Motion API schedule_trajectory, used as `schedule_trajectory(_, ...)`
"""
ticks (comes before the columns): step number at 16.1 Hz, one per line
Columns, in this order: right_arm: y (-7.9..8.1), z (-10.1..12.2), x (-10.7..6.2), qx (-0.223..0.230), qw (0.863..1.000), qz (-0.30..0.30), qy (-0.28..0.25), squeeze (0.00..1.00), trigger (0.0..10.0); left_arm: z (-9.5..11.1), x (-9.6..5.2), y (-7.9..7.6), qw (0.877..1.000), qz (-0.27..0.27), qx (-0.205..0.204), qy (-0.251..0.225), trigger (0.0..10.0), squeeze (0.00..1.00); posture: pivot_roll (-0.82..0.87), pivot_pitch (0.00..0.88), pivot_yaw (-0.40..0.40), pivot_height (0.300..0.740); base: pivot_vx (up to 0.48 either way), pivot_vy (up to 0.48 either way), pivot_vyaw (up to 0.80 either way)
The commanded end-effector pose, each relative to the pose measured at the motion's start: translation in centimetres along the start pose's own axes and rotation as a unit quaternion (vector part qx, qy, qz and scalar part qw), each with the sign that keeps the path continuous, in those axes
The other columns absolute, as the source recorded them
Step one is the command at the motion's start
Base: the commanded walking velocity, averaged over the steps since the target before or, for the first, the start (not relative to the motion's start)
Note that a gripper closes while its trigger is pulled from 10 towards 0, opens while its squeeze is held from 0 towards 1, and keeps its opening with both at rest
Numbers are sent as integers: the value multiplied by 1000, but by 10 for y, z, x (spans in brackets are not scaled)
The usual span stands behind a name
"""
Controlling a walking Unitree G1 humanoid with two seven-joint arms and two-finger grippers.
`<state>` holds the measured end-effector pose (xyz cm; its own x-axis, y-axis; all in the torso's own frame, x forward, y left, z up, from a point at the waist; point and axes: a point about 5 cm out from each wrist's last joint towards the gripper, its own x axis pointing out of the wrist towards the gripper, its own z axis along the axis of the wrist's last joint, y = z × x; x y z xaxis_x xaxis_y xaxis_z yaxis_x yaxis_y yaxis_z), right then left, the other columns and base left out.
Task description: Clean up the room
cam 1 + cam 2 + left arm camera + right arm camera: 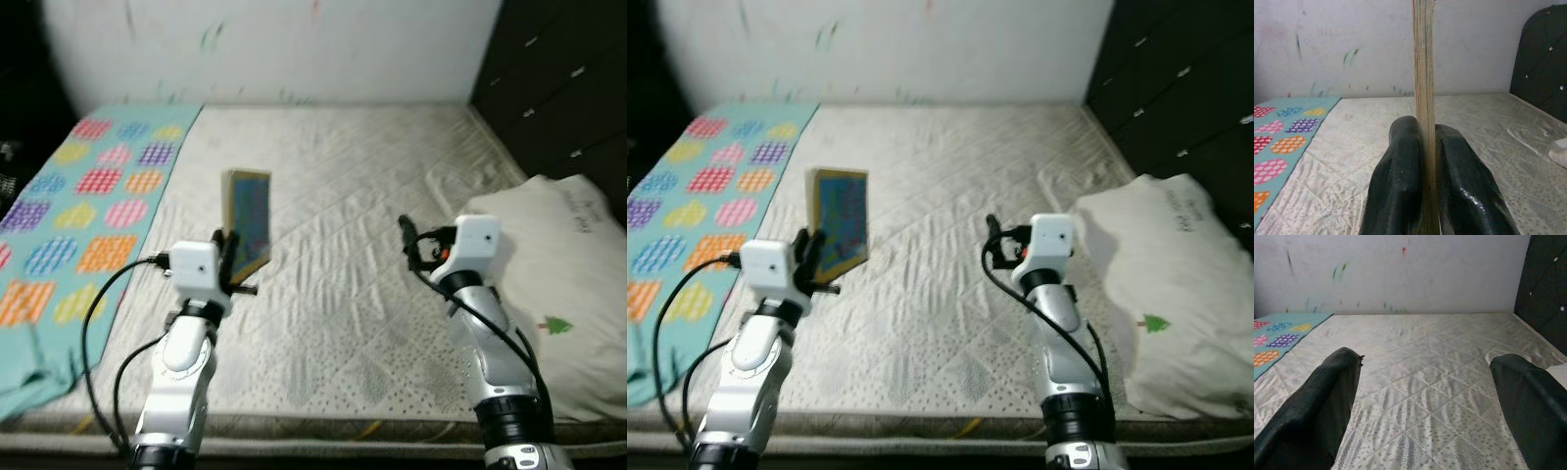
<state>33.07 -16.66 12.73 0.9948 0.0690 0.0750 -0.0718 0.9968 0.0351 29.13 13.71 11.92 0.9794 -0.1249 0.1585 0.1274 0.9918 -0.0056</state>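
Two tools hung over the bed (372, 196). Left tool (231, 257), left of middle, pinched a book (249, 221) upright, likely to carry it off. Right tool (409, 238) was spread, empty.

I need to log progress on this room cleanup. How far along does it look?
Done: the book is off the mattress, clamped upright in the left gripper. In hand: carrying it; where it goes isn't visible. The right gripper hangs open above the mattress. Left: the patterned blanket lies rumpled at its near end, and the pillow sits at the mattress's right edge.
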Motion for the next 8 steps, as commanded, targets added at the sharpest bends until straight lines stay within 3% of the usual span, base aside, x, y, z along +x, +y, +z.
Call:
schedule_trajectory(1,4,4,2,-2,1000,11,-9,0,10000,9,3,0,1000,0,2,-20,10000,0,59,1,25,740,0,0,700)
schedule_trajectory(4,7,1,-1,-3,1000,13,-4,0,10000,5,-3,-3,1000,-1,4,-13,10000,0,62,4,24,740,0,0,790)
schedule_trajectory(8,3,-3,-2,3,1000,-2,1,0,10000,4,-5,-3,1000,-4,4,-7,10000,0,67,4,28,740,0,0,0)
